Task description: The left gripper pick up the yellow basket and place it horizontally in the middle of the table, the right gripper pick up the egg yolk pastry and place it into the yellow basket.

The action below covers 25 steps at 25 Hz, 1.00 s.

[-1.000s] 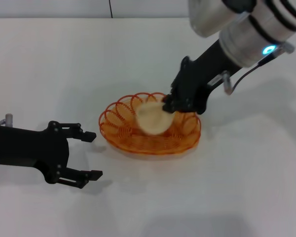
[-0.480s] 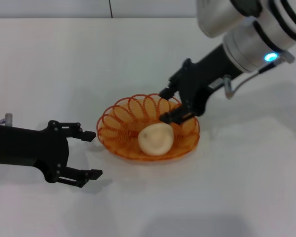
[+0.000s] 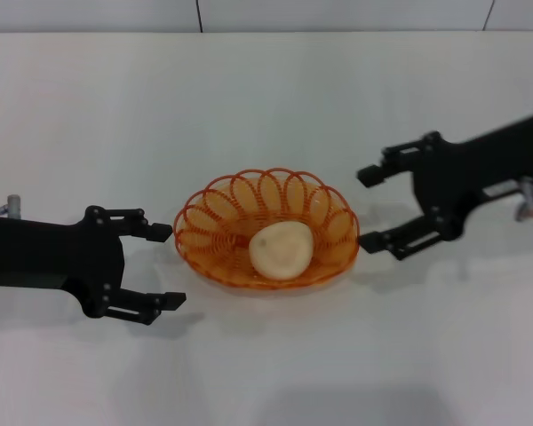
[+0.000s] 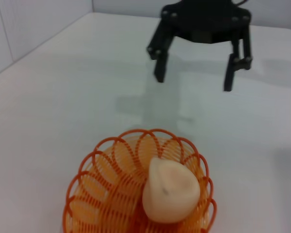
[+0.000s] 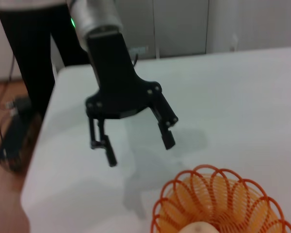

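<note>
The orange basket [image 3: 215, 232] lies on the white table [image 3: 266, 98] near its middle, long side across. The egg yolk pastry [image 3: 281, 250] rests inside it, right of centre. It also shows in the left wrist view [image 4: 170, 191] inside the basket [image 4: 94, 189]. My left gripper [image 3: 166, 266] is open and empty, just left of the basket. My right gripper [image 3: 371, 207] is open and empty, just right of the basket, apart from it. The right wrist view shows the basket's rim [image 5: 211, 187] and the left gripper [image 5: 138, 148] beyond it.
The table's far edge meets a grey wall at the back. In the right wrist view the table's side edge drops to a brown floor [image 5: 9, 213] with dark gear on it.
The right gripper let go of the pastry, which dropped into the basket, then drew back low to the right. The basket shifted slightly. The left gripper barely moved.
</note>
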Available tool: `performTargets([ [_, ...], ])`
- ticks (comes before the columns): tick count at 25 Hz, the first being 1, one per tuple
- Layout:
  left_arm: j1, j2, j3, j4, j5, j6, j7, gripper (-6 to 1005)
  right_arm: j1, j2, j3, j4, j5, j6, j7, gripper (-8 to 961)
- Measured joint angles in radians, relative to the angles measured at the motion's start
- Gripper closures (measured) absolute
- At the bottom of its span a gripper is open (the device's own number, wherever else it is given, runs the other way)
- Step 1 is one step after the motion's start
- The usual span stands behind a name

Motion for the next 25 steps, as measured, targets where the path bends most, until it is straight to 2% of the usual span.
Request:
performTargets([
  [5,-0.005,0.002,-0.003,-0.030,-0.022,-0.003,0.021,146,-0.047,-0.005,0.127,0.111,0.058,-0.073,-0.154,106],
  [10,-0.014,0.003,-0.005,-0.049,-0.036,-0.003,0.025,146,-0.050,-0.009,0.234,0.233,0.066,-0.116,-0.261,112],
  [14,-0.017,0.006,-0.008,-0.061,-0.057,-0.002,0.035,146,-0.056,-0.013,0.248,0.275,0.059,-0.111,-0.299,114],
  [25,-0.026,0.006,-0.006,-0.064,-0.058,0.011,0.013,147,-0.071,-0.032,0.254,0.283,0.014,-0.092,-0.308,116],
])
